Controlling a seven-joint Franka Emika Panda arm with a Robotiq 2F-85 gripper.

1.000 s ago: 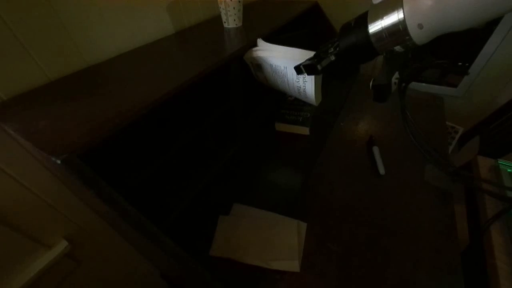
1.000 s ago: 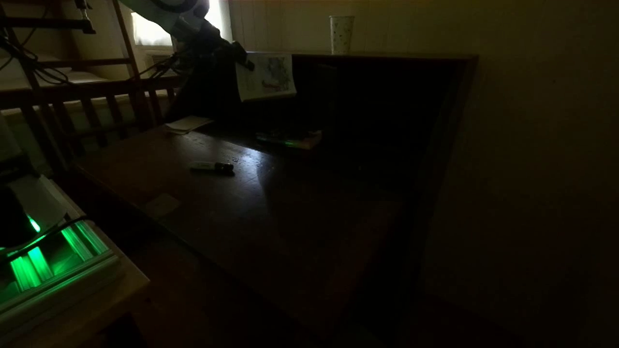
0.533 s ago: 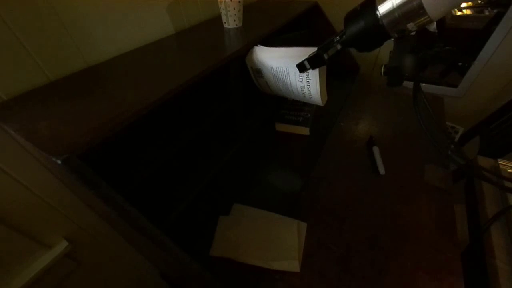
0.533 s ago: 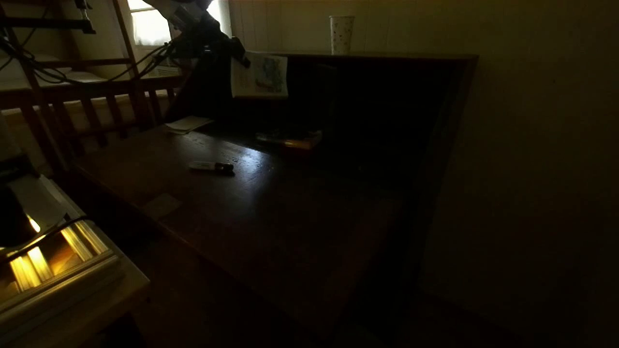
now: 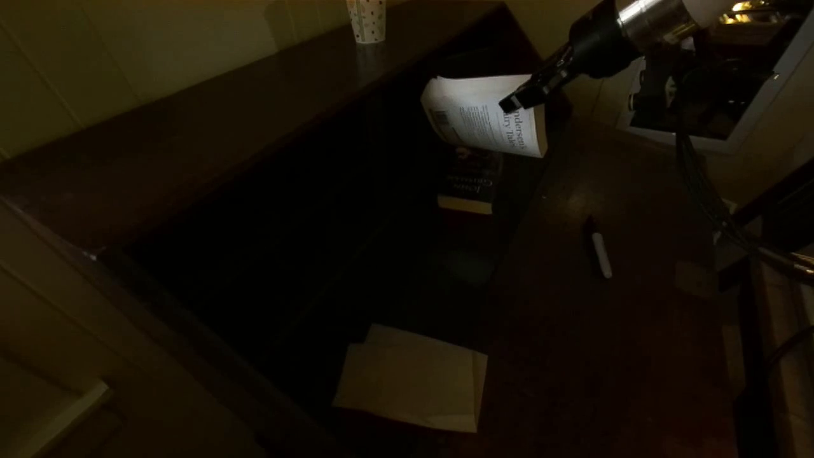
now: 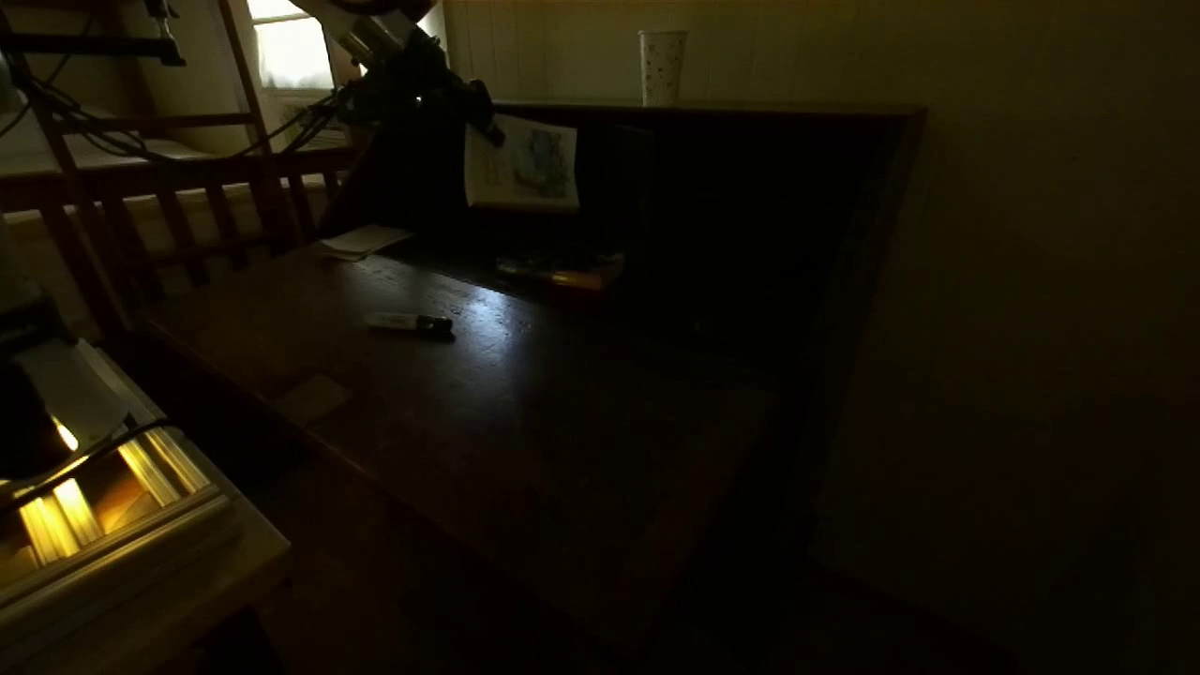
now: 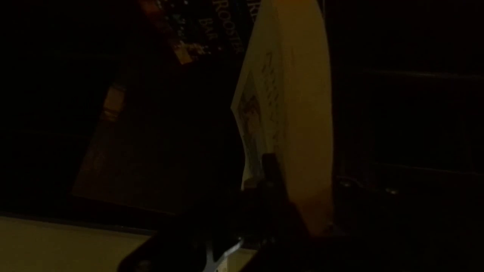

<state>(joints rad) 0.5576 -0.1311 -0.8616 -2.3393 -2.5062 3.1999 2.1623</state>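
My gripper [image 5: 510, 103] is shut on a thick white paperback [image 5: 470, 121], whose cover reads as Andersen's Fairy Tales. The book hangs tilted in the air in front of the dark shelf opening, its illustrated cover [image 6: 539, 169] showing in an exterior view. In the dim wrist view one dark finger [image 7: 271, 170] lies against that cover, beside the yellowed page edges [image 7: 308, 113]; the finger on the far side is mostly lost in shadow. Below the held paperback lies a dark John Grisham book [image 5: 469, 184], and part of its title, Rooster Bar, shows in the wrist view.
A patterned paper cup [image 5: 367, 24] stands on the top ledge [image 5: 210, 121] of the desk. On the desktop lies a marker [image 5: 601, 254]. Pale papers or a thin booklet [image 5: 413, 381] rest farther along. A side table [image 6: 187, 534] with lit frames stands close by. Cables hang from the arm.
The arm has carried the paperback rightward and slightly turned it in an exterior view, uncovering more of the dark book below. The glow on the side table has gone from green to yellow.
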